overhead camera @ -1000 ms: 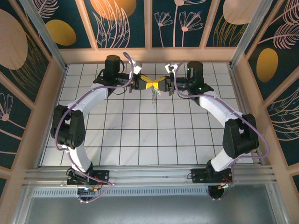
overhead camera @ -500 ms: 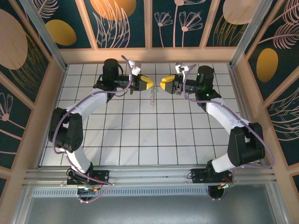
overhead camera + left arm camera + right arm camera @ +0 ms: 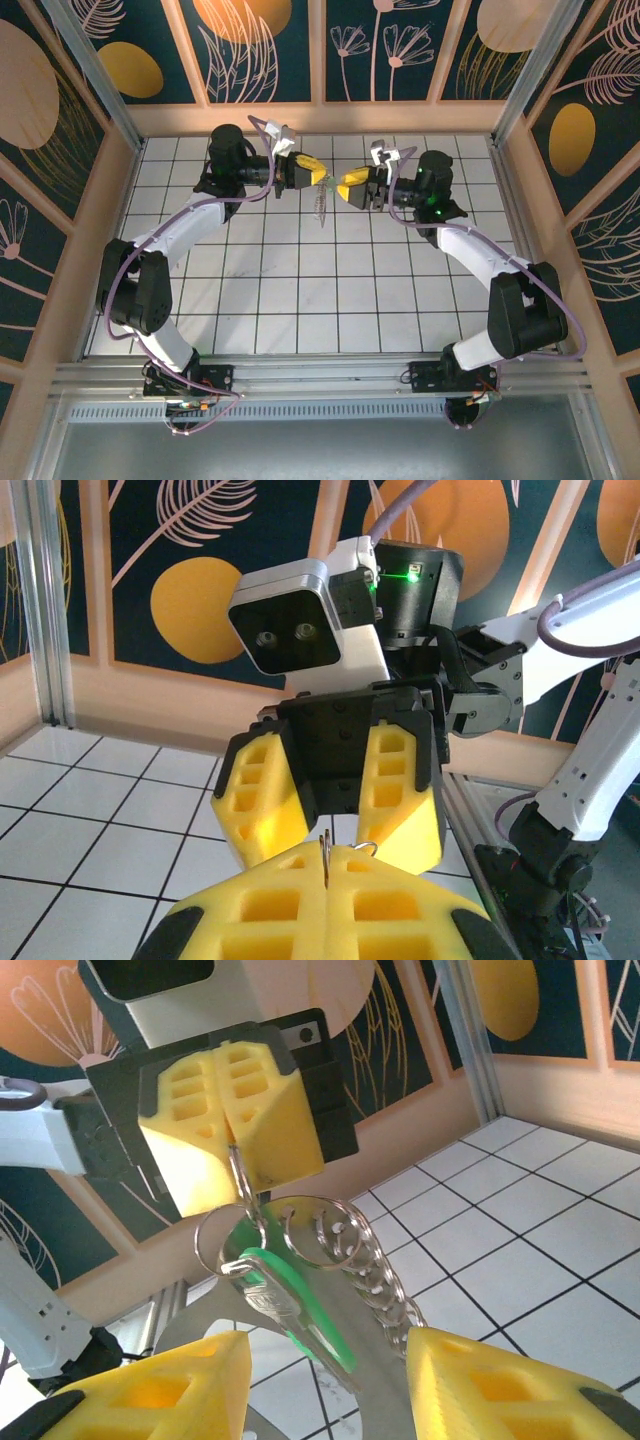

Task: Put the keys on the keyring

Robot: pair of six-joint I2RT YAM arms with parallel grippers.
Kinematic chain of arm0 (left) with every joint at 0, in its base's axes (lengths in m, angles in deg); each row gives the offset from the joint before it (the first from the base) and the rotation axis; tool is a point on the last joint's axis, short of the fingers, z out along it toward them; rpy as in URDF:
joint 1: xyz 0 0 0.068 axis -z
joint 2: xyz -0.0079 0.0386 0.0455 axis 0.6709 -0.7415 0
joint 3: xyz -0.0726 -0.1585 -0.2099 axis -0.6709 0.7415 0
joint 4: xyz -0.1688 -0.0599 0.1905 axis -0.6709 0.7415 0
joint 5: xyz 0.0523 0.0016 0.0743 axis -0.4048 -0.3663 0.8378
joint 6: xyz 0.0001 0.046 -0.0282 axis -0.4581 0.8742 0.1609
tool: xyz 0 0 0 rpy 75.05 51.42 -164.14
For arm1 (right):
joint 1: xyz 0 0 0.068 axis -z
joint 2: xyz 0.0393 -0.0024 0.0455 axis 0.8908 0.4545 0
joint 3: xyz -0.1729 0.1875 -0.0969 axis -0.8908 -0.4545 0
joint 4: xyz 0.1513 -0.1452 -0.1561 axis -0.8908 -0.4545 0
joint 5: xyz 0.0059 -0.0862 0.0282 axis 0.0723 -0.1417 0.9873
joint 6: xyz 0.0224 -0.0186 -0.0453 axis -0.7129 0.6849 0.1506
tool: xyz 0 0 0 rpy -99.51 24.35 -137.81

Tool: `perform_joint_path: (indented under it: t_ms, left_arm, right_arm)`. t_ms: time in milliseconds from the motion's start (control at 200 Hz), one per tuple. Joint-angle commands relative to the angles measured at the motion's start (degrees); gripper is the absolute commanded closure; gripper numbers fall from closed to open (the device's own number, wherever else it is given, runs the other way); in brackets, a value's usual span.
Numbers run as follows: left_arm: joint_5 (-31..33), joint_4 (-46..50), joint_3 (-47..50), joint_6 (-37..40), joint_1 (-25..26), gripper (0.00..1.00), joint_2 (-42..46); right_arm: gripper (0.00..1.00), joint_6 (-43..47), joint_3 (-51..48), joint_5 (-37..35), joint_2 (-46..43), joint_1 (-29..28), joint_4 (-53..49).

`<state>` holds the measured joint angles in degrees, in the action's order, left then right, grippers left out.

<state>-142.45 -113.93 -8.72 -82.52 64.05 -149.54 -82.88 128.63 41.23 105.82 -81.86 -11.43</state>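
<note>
Left hand (image 3: 312, 168): pads shut on keyring (image 3: 240, 1182), high over far surface (image 3: 300, 300).
Right hand (image 3: 349, 186): fingers apart, just right, facing it.
Between hands: green key (image 3: 300, 1312) and chain (image 3: 375, 1270) hanging.

1. The keyring (image 3: 214, 1246) is a bunch of thin silver wire loops with a chain (image 3: 376, 1272) of small links trailing from one side. Its top loop is pinched between the closed yellow pads of the left pincer (image 3: 230, 1142), and the rest dangles free in the air. From above, the keyring (image 3: 320, 203) hangs clear of the tiled worktop.
2. The key (image 3: 302, 1312) has a bright green plastic head with silver metal alongside it. It hangs from one of the loops, slanting down beside the chain.
</note>
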Motion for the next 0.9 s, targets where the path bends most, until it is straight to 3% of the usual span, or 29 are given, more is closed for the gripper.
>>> perform_joint_path:
  t_ms: [0, 450, 671, 831, 896]
  left_arm:
    - [-0.9, -2.5, 0.4, -0.7, 0.5, 1.0, 1.5]
    - [-3.3, 0.8, -1.0, 1.1, 0.8, 1.0, 1.0]
    - [-3.0, 1.1, -1.4, 1.3, 0.8, 1.0, 1.1]
    - [-1.7, -0.1, -1.0, 0.7, 0.8, 1.0, 1.2]
    - [-0.7, -2.1, -0.3, -0.6, 0.8, 1.0, 1.7]
  right_arm:
    - [0.55, -0.5, 1.4, 1.7, 1.3, -0.9, 3.1]
    - [0.57, -1.4, 2.1, 4.2, 3.3, -2.2, 6.4]
    - [0.87, 0.2, 1.9, 5.3, 2.2, -2.3, 3.8]
    - [1.0, 1.3, 1.1, 5.2, 1.7, -2.3, 2.1]
    - [1.0, 1.6, 0.8, 5.0, 1.5, -2.3, 1.7]
